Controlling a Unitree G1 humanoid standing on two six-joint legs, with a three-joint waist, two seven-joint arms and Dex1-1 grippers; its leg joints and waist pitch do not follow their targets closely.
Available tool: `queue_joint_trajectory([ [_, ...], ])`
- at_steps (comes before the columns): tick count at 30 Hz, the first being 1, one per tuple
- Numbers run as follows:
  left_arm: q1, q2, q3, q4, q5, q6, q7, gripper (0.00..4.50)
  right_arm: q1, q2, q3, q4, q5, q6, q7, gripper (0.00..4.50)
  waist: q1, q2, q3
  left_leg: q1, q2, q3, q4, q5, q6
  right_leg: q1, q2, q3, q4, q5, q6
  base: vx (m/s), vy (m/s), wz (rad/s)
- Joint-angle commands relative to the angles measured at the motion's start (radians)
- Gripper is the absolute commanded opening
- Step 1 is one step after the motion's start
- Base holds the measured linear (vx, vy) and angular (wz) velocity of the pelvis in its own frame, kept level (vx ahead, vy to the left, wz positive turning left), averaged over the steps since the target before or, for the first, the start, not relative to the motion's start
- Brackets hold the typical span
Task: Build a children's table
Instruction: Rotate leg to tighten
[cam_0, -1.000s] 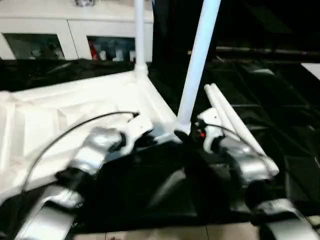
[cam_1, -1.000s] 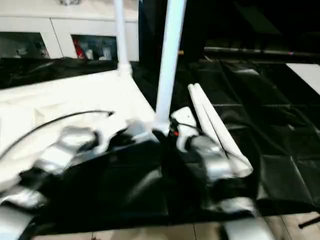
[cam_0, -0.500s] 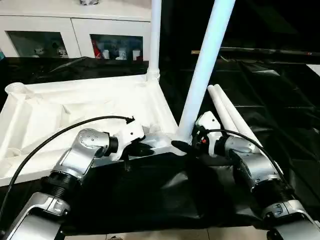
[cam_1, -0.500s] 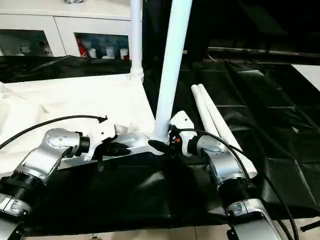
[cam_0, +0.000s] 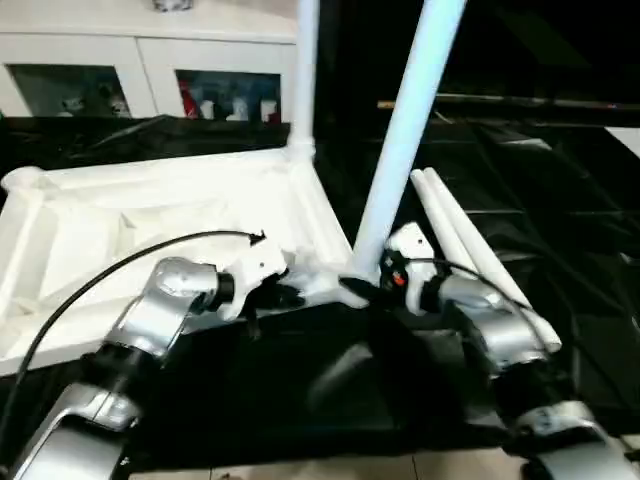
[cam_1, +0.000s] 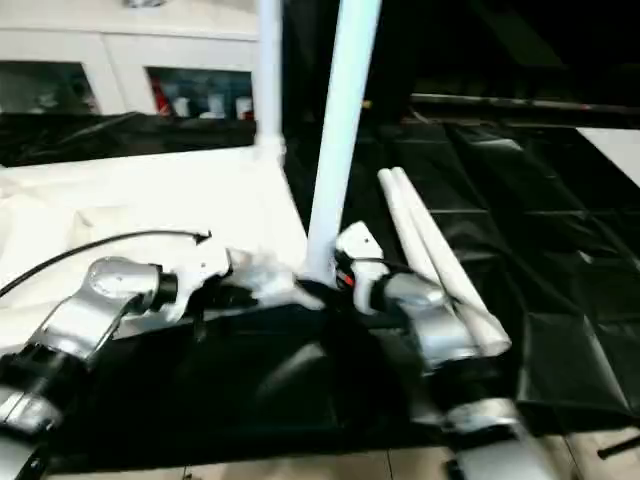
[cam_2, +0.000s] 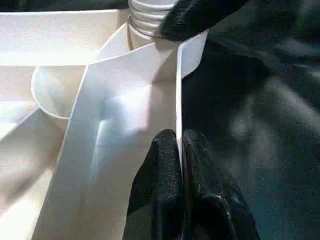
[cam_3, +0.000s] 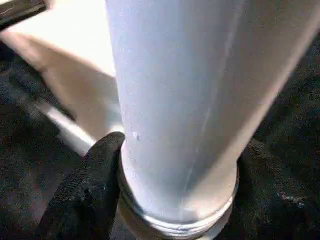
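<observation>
Top (cam_0: 150, 215) lies underside-up on your black table (cam_0: 560, 200) | your left gripper (cam_2: 180, 150) pinches its rim by the corner | your right gripper (cam_3: 175, 200) clamps the upright leg (cam_0: 405, 130) at its base | two spare legs (cam_0: 470, 250) lie just right

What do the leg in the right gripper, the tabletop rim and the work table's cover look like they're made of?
The leg looks like smooth white moulded plastic with a soft sheen, ridged like a thread at its base. The tabletop rim, pinched by the left gripper, is a thin white wall, likely the same plastic. The cover looks like glossy black sheeting, creased and reflective; film or coated fabric, hard to tell.
</observation>
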Motion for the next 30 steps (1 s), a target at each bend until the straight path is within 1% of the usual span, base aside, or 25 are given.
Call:
queue_joint_trajectory([
  [1, 0.005, -0.018, -0.002, 0.002, -0.021, -0.008, -0.006, 0.00, -0.009, -0.026, -0.058, 0.045, -0.008, 0.020, -0.093, 2.72, -0.001, -0.002, -0.060, 0.000, 0.005, 0.007, -0.063, -0.178, 0.011, 0.057, -0.047, 0.048, -0.071, -0.235, -0.170, 0.000, 0.000, 0.00],
  [2, -0.045, -0.085, 0.005, 0.088, 0.014, 0.000, 0.125, 0.00, -0.023, 0.033, -0.112, 0.099, -0.006, 0.035, -0.287, 2.72, 0.000, 0.000, -0.058, 0.002, 0.005, 0.010, -0.063, -0.186, 0.012, 0.052, -0.046, 0.050, -0.075, -0.249, -0.163, 0.000, 0.000, 0.00],
  [3, -0.045, -0.085, 0.005, 0.088, 0.014, 0.000, 0.125, 0.00, -0.023, 0.033, -0.112, 0.099, -0.006, 0.035, -0.287, 2.72, 0.000, 0.000, -0.058, 0.002, 0.005, 0.010, -0.063, -0.186, 0.012, 0.052, -0.046, 0.050, -0.075, -0.249, -0.163, 0.000, 0.000, 0.00],
  [4, -0.076, -0.128, 0.009, 0.136, 0.029, 0.010, 0.201, 0.00, -0.032, 0.069, -0.140, 0.127, 0.000, 0.045, -0.388, 2.72, -0.003, 0.001, -0.056, 0.007, 0.001, 0.010, -0.065, -0.200, -0.010, 0.047, -0.046, 0.050, -0.084, -0.305, -0.146, 0.000, 0.000, 0.00],
  [5, -0.101, -0.166, 0.010, 0.173, 0.043, 0.011, 0.267, 0.00, -0.039, 0.098, -0.156, 0.146, 0.005, 0.050, -0.454, 2.72, 0.000, -0.001, -0.058, 0.010, 0.002, 0.009, -0.064, -0.207, -0.017, 0.048, -0.047, 0.050, -0.085, -0.317, -0.140, 0.000, 0.000, 0.00],
  [7, -0.128, -0.214, 0.015, 0.211, 0.050, 0.014, 0.334, 0.00, -0.050, 0.132, -0.164, 0.164, 0.004, 0.046, -0.521, 2.72, 0.004, -0.001, -0.059, 0.013, 0.002, 0.010, -0.063, -0.215, -0.013, 0.044, -0.047, 0.050, -0.085, -0.299, -0.139, 0.000, 0.000, 0.00],
  [8, -0.149, -0.251, 0.012, 0.239, 0.057, 0.011, 0.375, 0.00, -0.063, 0.160, -0.160, 0.180, -0.003, 0.034, -0.563, 2.72, 0.006, -0.003, -0.059, 0.006, -0.001, 0.009, -0.062, -0.204, -0.006, 0.049, -0.046, 0.049, -0.083, -0.282, -0.138, 0.000, 0.000, 0.00],
  [9, -0.159, -0.268, 0.005, 0.252, 0.063, 0.005, 0.388, 0.00, -0.071, 0.175, -0.154, 0.188, -0.012, 0.021, -0.584, 2.72, 0.005, -0.004, -0.062, 0.001, -0.001, 0.008, -0.063, -0.186, 0.002, 0.052, -0.046, 0.050, -0.079, -0.258, -0.135, 0.000, 0.000, 0.00],
  [10, -0.162, -0.272, 0.002, 0.258, 0.066, 0.001, 0.390, 0.00, -0.075, 0.180, -0.151, 0.192, -0.016, 0.014, -0.591, 2.72, 0.005, -0.003, -0.062, 0.001, -0.002, 0.009, -0.062, -0.185, 0.004, 0.050, -0.046, 0.049, -0.080, -0.257, -0.134, 0.000, 0.000, 0.00],
  [11, -0.166, -0.275, -0.002, 0.264, 0.069, -0.008, 0.386, 0.00, -0.079, 0.185, -0.148, 0.199, -0.020, 0.004, -0.595, 2.72, 0.006, 0.008, -0.062, 0.002, -0.002, 0.008, -0.062, -0.187, 0.003, 0.050, -0.047, 0.049, -0.079, -0.255, -0.136, 0.000, 0.000, 0.00],
  [12, -0.166, -0.274, -0.003, 0.263, 0.069, -0.013, 0.379, 0.00, -0.082, 0.186, -0.148, 0.204, -0.020, -0.003, -0.596, 2.72, 0.006, 0.000, -0.062, -0.001, -0.003, 0.008, -0.062, -0.187, 0.007, 0.053, -0.046, 0.049, -0.081, -0.252, -0.130, 0.000, 0.000, 0.00],
  [13, -0.167, -0.273, -0.004, 0.268, 0.071, -0.025, 0.370, 0.00, -0.089, 0.190, -0.151, 0.215, -0.020, -0.014, -0.602, 2.72, 0.007, 0.000, -0.063, -0.003, -0.003, 0.007, -0.062, -0.183, 0.013, 0.055, -0.047, 0.048, -0.079, -0.245, -0.129, 0.000, 0.000, 0.00],
  [15, -0.168, -0.273, -0.004, 0.273, 0.074, -0.034, 0.366, 0.00, -0.093, 0.193, -0.154, 0.222, -0.020, -0.021, -0.608, 2.72, 0.006, 0.000, -0.062, -0.003, -0.003, 0.008, -0.062, -0.189, 0.017, 0.054, -0.046, 0.048, -0.081, -0.255, -0.128, 0.000, 0.000, 0.00],
  [16, -0.170, -0.270, -0.004, 0.283, 0.079, -0.047, 0.362, 0.00, -0.098, 0.194, -0.157, 0.230, -0.023, -0.034, -0.615, 3.07, 0.006, 0.000, -0.062, -0.002, -0.003, 0.008, -0.062, -0.194, 0.019, 0.053, -0.047, 0.048, -0.083, -0.264, -0.127, 0.000, 0.000, 0.00],
  [17, -0.170, -0.266, -0.003, 0.294, 0.084, -0.060, 0.360, 0.00, -0.101, 0.195, -0.163, 0.233, -0.019, -0.048, -0.607, 3.28, 0.005, 0.000, -0.060, -0.002, -0.002, 0.008, -0.063, -0.204, 0.018, 0.052, -0.047, 0.047, -0.085, -0.281, -0.124, 0.000, 0.000, 0.00],
  [18, -0.173, -0.265, -0.003, 0.307, 0.088, -0.071, 0.363, 0.00, -0.104, 0.196, -0.168, 0.238, -0.017, -0.058, -0.606, 3.42, 0.005, 0.001, -0.061, -0.001, -0.003, 0.007, -0.063, -0.208, 0.019, 0.052, -0.047, 0.047, -0.086, -0.290, -0.122, 0.000, 0.000, 0.00],
  [20, -0.177, -0.260, -0.001, 0.326, 0.093, -0.089, 0.365, 0.00, -0.109, 0.195, -0.172, 0.238, -0.013, -0.079, -0.592, 3.46, 0.004, 0.000, -0.060, -0.002, -0.003, 0.007, -0.064, -0.222, 0.018, 0.051, -0.047, 0.047, -0.089, -0.308, -0.116, 0.000, 0.000, 0.00],
  [21, -0.177, -0.260, -0.001, 0.327, 0.093, -0.092, 0.365, 0.00, -0.109, 0.193, -0.171, 0.235, -0.014, -0.082, -0.591, 3.59, 0.002, 0.000, -0.059, -0.003, -0.003, 0.006, -0.065, -0.228, 0.017, 0.051, -0.047, 0.046, -0.090, -0.322, -0.114, 0.000, 0.000, 0.00],
  [22, -0.179, -0.257, 0.000, 0.333, 0.094, -0.102, 0.366, 0.00, -0.108, 0.189, -0.168, 0.223, -0.017, -0.094, -0.588, 3.83, 0.002, -0.002, -0.057, -0.001, -0.003, 0.006, -0.066, -0.240, 0.019, 0.049, -0.047, 0.045, -0.094, -0.348, -0.108, 0.000, 0.000, 0.00],
  [24, -0.178, -0.252, -0.003, 0.336, 0.096, -0.131, 0.359, 0.00, -0.099, 0.176, -0.158, 0.187, -0.025, -0.108, -0.575, 3.84, 0.002, -0.002, -0.056, -0.002, -0.003, 0.005, -0.066, -0.250, 0.021, 0.049, -0.049, 0.045, -0.098, -0.383, -0.096, 0.000, 0.000, 0.00],
  [25, -0.177, -0.252, -0.002, 0.336, 0.095, -0.172, 0.362, 0.00, -0.078, 0.157, -0.148, 0.125, -0.027, -0.109, -0.547, 3.84, 0.003, -0.007, -0.056, -0.002, -0.004, 0.005, -0.066, -0.251, 0.025, 0.048, -0.048, 0.044, -0.101, -0.402, -0.087, 0.000, 0.000, 0.00],
  [27, -0.182, -0.262, 0.018, 0.343, 0.086, -0.222, 0.394, 0.00, -0.042, 0.131, -0.136, 0.036, -0.026, -0.097, -0.505, 3.84, 0.008, -0.007, -0.056, -0.004, -0.003, 0.005, -0.066, -0.235, 0.033, 0.050, -0.048, 0.046, -0.101, -0.393, -0.071, 0.000, 0.000, 0.00],
  [28, -0.185, -0.268, 0.028, 0.345, 0.074, -0.226, 0.385, 0.00, -0.023, 0.118, -0.130, 0.000, -0.028, -0.091, -0.489, 3.84, 0.007, -0.017, -0.059, -0.008, -0.003, 0.006, -0.065, -0.213, 0.038, 0.053, -0.047, 0.046, -0.096, -0.369, -0.068, 0.000, 0.000, 0.00],
  [29, -0.187, -0.270, 0.031, 0.348, 0.070, -0.227, 0.380, 0.46, -0.018, 0.115, -0.128, -0.008, -0.030, -0.091, -0.485, 3.83, 0.011, -0.013, -0.058, -0.008, -0.003, 0.006, -0.064, -0.194, 0.043, 0.052, -0.048, 0.046, -0.095, -0.357, -0.069, 0.000, 0.000, 0.00],
  [30, -0.193, -0.271, 0.045, 0.344, 0.060, -0.231, 0.386, 0.57, 0.015, 0.092, -0.114, -0.068, -0.036, -0.078, -0.458, 3.83, 0.009, -0.016, -0.058, -0.009, -0.004, 0.007, -0.064, -0.189, 0.046, 0.053, -0.046, 0.046, -0.094, -0.352, -0.071, 0.000, 0.000, 0.00],
])
